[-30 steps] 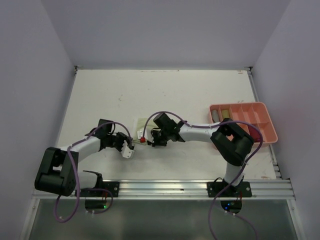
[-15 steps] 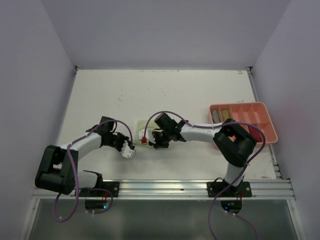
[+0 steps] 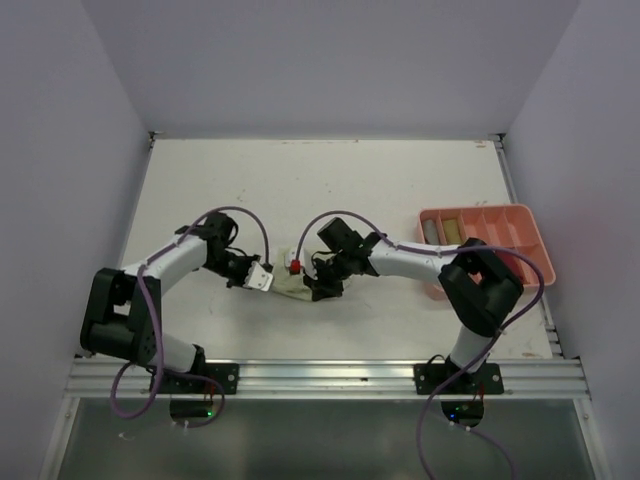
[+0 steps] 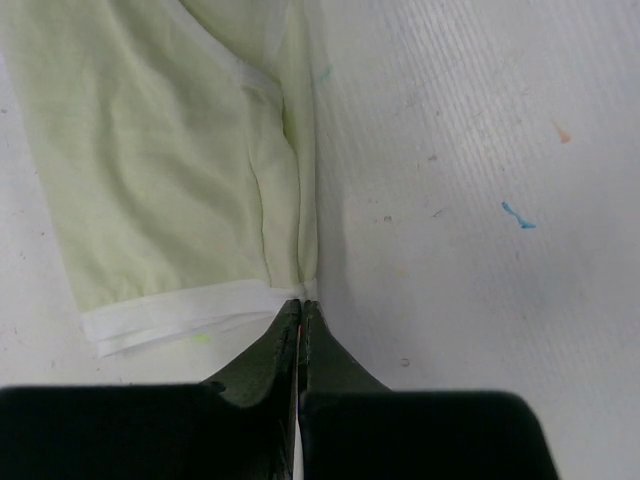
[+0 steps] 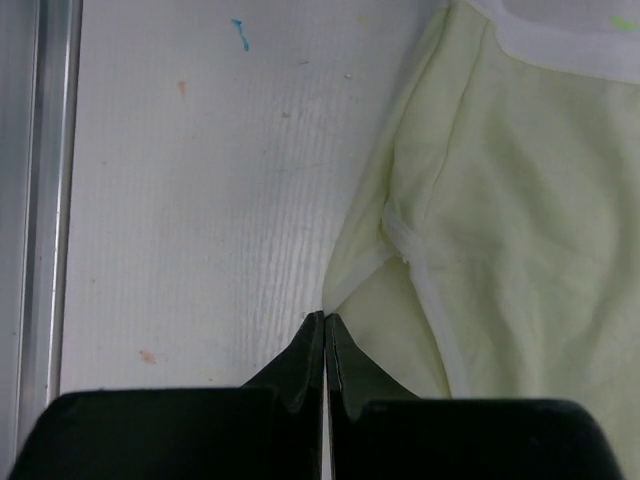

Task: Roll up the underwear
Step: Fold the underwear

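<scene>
Left end effector (image 4: 301, 305): jaws pressed fully together. The tips meet at a corner of the pale yellow-green underwear (image 4: 180, 180), where the white hem band ends, and the grip appears to be a pinch on that corner. From these tips the cloth runs forward and to the left, lying flat with one lengthwise fold beside the seam.

Garment position: on the table (image 3: 350, 180), in the middle of its width and closer to the near edge than the far edge. It lies mostly under the right end effector, so that arm is nearer. Its span appears to run left to right, roughly along the near edge.

Right end effector (image 5: 324, 318): jaws likewise closed tight, with the tips partway along the near edge of the same garment. The cloth spreads forward and to the right from there.

Judgement: one end corner and the middle of the garment's near edge are secured, so the next move depends on carrying them evenly.

Surface and room: white, faintly ribbed, with paint flecks. There is open table toward the far edge. The salmon-pink tray (image 3: 540, 272) stands well apart at the right edge.
</scene>
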Robot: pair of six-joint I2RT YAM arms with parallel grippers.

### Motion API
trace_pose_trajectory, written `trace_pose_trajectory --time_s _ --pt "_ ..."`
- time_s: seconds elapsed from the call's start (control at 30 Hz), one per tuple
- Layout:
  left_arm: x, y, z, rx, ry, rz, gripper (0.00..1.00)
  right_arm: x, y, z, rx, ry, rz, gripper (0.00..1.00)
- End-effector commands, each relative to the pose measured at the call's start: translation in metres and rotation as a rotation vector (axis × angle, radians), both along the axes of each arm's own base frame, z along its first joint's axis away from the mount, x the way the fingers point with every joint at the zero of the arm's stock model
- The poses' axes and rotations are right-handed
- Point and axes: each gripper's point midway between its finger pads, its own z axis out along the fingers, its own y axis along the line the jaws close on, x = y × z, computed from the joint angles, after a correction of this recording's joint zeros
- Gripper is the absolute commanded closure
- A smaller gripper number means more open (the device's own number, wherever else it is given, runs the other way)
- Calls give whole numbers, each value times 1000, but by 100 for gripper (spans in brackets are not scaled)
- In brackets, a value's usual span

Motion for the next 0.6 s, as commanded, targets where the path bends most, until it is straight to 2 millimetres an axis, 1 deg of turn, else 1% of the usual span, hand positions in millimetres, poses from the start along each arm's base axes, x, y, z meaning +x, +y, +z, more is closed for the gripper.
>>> trace_pose_trajectory --time_s 0.0,0.03,0.07,0.1,0.13,0.17,0.2,0.27,0.3,0.33,0.37,0.4,0.43,0.47,0.5,0.53,0.57 --pt "-3 -12 25 -52 163 33 100 13 8 34 97 82 -48 100" --pt "-2 -15 28 -63 186 36 100 21 4 36 103 103 -79 100" --pt "-1 -16 26 -61 230 45 100 25 3 38 111 119 -88 100" --pt "6 -18 37 -68 245 52 100 29 4 40 122 137 -91 100" --pt "8 -21 35 -74 287 58 100 34 0 42 123 157 -110 100" --pt "13 -23 38 -78 297 63 100 36 -1 43 124 166 -114 100" --pt "20 -25 46 -81 314 76 100 41 1 47 131 165 -115 100" --pt "29 -29 45 -84 362 92 100 43 -2 45 122 197 -116 100" --pt "40 -32 53 -91 367 113 100 46 0 49 125 207 -115 100" --pt "46 -34 48 -87 405 132 100 49 -1 45 123 235 -119 100" --pt "50 -35 48 -89 424 142 100 51 0 46 127 251 -119 100" --pt "53 -35 50 -86 452 154 100 58 1 51 136 259 -126 100" --pt "64 -38 49 -91 465 161 100 65 -2 49 137 277 -147 100" --pt "69 -39 49 -94 481 170 100 69 -2 44 134 308 -156 100" --pt "71 -37 49 -93 510 187 100 80 0 49 148 307 -165 100" --pt "80 -39 48 -103 521 190 100 88 -7 48 146 331 -188 100" --pt "83 -39 47 -108 532 197 100 92 -9 44 147 363 -195 100"
